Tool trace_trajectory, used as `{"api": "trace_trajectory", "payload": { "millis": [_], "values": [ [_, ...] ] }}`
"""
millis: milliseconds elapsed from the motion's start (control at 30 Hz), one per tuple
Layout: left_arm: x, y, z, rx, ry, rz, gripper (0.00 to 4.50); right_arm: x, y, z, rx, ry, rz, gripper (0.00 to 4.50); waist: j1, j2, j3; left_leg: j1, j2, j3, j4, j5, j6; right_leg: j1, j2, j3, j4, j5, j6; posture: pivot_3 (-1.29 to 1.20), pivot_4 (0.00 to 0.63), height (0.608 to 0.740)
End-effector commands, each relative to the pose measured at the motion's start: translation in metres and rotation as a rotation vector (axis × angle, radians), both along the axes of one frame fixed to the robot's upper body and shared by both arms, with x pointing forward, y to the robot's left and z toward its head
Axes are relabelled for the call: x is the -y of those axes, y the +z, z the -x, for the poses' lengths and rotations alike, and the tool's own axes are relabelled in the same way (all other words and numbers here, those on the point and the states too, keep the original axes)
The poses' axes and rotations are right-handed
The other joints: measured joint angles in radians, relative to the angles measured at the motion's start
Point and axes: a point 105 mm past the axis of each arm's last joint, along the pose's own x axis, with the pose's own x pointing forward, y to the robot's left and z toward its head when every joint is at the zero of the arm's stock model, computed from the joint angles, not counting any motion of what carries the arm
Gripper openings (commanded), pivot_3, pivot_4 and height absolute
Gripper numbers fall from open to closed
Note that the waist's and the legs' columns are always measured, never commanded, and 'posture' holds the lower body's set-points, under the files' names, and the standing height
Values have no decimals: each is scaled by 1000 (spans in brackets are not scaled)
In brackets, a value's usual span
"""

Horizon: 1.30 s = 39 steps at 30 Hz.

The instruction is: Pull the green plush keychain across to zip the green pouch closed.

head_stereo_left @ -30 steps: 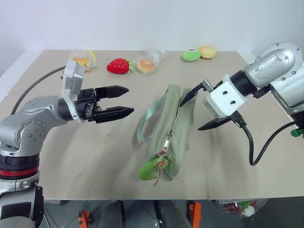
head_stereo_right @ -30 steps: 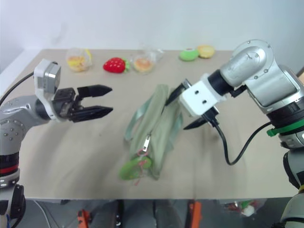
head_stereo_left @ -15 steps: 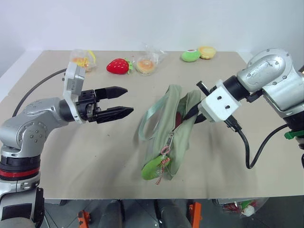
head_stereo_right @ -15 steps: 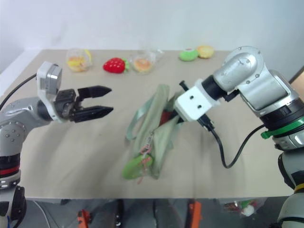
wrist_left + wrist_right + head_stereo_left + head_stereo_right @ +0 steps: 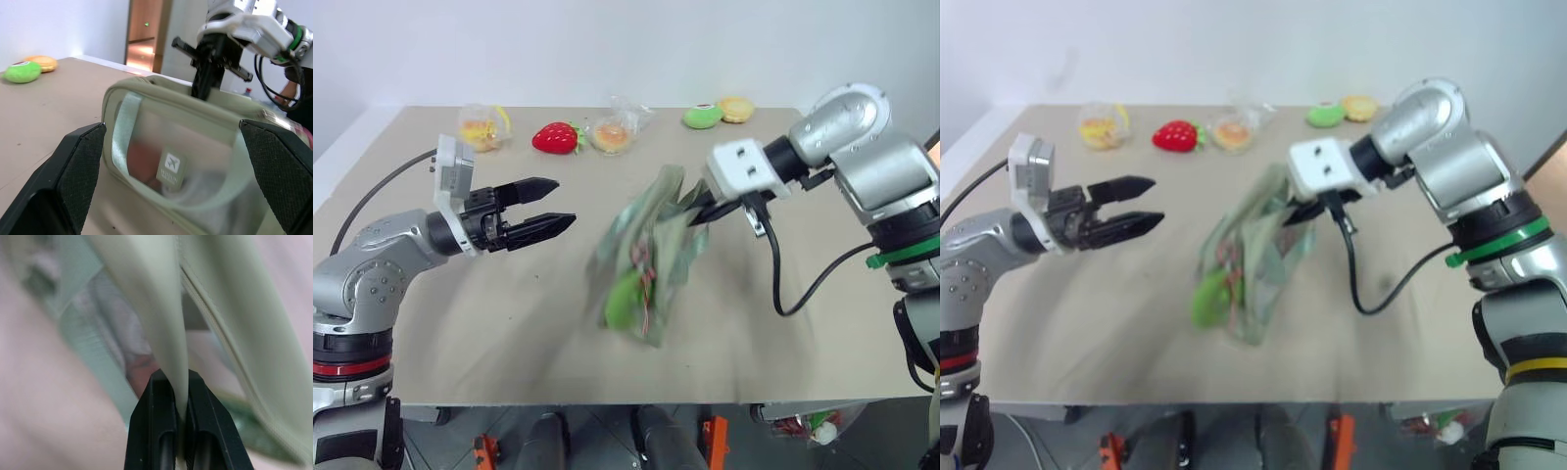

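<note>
Your right gripper was pinched shut on the top edge of the pouch, holding it tilted up over the table, while the left gripper stood spread wide, well apart from it. The keychain hung low on the pouch's near side. With one thin fold held, the fabric could have slipped free, or a pull on the keychain could have dragged the whole pouch instead of running the zipper.
</note>
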Motion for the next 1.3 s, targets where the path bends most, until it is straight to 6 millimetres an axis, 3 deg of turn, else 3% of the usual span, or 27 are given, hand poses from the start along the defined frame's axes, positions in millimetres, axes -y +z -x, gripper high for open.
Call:
{"api": "trace_trajectory", "payload": {
  "millis": [33,133,300,433,500,667,800,867,967,1300],
  "values": [
    [-11,13,3,63,51,46,4500,17,23,6,2,-91,-7,22,2,0,0,0,0,0,0,0,0,0,0,0,0,0,0,0,150,740],
    [-16,12,1,60,78,55,4500,18,26,11,-6,-109,-8,22,3,0,0,-1,0,0,0,0,0,-1,0,0,0,0,0,0,150,740],
    [-22,12,0,60,103,58,4500,3,37,14,-14,-130,-47,22,0,0,0,-2,0,1,-2,0,0,-2,0,0,-1,-1,0,0,150,740],
    [-29,15,0,74,133,65,4500,-34,58,0,-27,-262,-186,22,-15,0,0,-1,2,2,-3,0,0,-4,1,0,0,-1,-1,0,150,740],
    [-34,16,0,81,154,65,4500,-52,66,2,-80,-281,-238,22,-20,0,0,-1,2,1,-3,0,0,-5,2,0,3,-1,-3,0,150,740],
    [-49,21,4,106,218,67,4500,-77,65,8,-163,-277,-271,22,-16,0,0,-2,1,-3,-3,0,0,-5,2,-3,8,-6,-5,0,150,740],
    [-65,25,10,130,285,61,4500,-84,54,10,-205,-272,-258,22,-15,0,0,-3,1,-3,-3,0,-1,-5,1,-3,8,-7,-5,0,150,740],
    [-74,28,15,148,330,54,4500,-85,47,11,-206,-257,-230,22,-15,0,0,-4,1,-3,-3,-1,-1,-6,1,-3,8,-8,-4,0,150,740],
    [-86,33,23,158,368,73,4500,-67,58,-6,-68,-258,-190,22,-16,0,0,-3,1,-3,-4,-1,-2,-6,1,-3,8,-8,-5,0,150,740],
    [-81,27,21,145,364,77,4500,-37,75,-32,46,-339,-115,22,-19,0,0,-3,1,-2,-4,-1,-2,-5,1,-4,8,-8,-4,0,150,740]
  ]
}}
